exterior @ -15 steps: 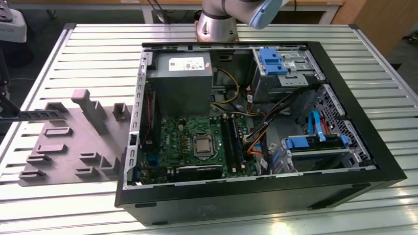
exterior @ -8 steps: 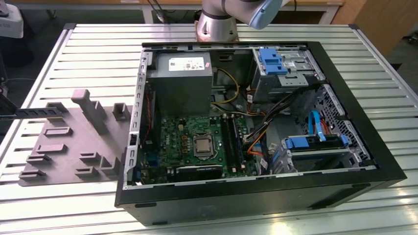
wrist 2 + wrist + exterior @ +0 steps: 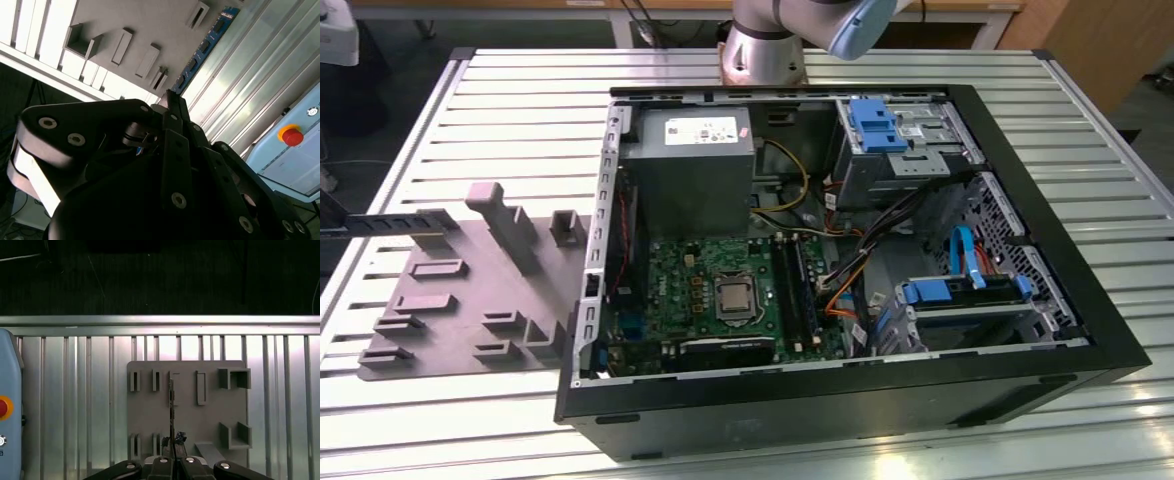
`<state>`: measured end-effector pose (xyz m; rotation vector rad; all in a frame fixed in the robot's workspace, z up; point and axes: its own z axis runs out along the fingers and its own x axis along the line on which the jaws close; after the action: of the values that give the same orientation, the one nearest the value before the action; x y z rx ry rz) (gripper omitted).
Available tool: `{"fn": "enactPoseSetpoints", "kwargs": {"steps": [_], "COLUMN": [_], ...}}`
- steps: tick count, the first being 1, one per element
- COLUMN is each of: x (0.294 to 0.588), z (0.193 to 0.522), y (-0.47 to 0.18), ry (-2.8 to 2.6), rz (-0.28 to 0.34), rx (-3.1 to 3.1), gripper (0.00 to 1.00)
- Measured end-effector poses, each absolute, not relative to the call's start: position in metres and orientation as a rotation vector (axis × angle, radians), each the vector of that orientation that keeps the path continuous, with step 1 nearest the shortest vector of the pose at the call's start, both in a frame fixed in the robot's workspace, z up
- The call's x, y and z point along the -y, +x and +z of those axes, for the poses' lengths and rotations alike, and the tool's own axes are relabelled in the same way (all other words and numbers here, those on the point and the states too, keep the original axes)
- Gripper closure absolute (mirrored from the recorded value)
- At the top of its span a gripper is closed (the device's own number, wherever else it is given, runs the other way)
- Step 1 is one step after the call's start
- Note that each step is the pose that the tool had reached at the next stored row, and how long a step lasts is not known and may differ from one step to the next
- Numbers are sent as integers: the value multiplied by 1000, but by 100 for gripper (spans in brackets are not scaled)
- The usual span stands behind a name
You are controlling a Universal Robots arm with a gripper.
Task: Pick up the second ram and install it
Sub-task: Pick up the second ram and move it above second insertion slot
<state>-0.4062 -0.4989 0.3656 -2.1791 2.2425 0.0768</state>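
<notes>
The ram [image 3: 206, 44] was held at one end by the gripper [image 3: 170, 97], with the jaws closed narrowly onto its flat faces. In the second wrist view it projected from the fingertips as a long blue board carrying dark chips. In the first wrist view the ram [image 3: 171, 405] appeared edge-on, running out from the gripper [image 3: 172, 444] above the grey tray [image 3: 210, 410]. In the exterior view the ram [image 3: 394, 223] lay level over the tray [image 3: 467, 300], at its edge on the exterior view's left. The ram did not touch the tray.

The tray rested on the slatted table [image 3: 520, 120], just beside the open case [image 3: 827, 400]. The motherboard [image 3: 680, 280] lay inside the case, well apart from the ram. The arm's base [image 3: 767, 45] stood at the table's far side, behind the case. A red button [image 3: 291, 136] sat on a pale blue box [image 3: 285, 165] beside the table.
</notes>
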Motion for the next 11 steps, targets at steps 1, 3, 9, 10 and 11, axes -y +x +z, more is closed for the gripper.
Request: {"fn": "enactPoseSetpoints", "kwargs": {"steps": [1, 3, 9, 10, 11], "x": [499, 499, 499, 499, 499], "z": [367, 369, 375, 376, 377], "y": [-406, -406, -406, -406, -406], "ry": [-2179, -2179, -2178, -2178, -2178], "rz": [77, 77, 78, 78, 78], "rx": [-2242, -2242, -2242, -2241, -2241], "gripper": [88, 88, 88, 88, 88]}}
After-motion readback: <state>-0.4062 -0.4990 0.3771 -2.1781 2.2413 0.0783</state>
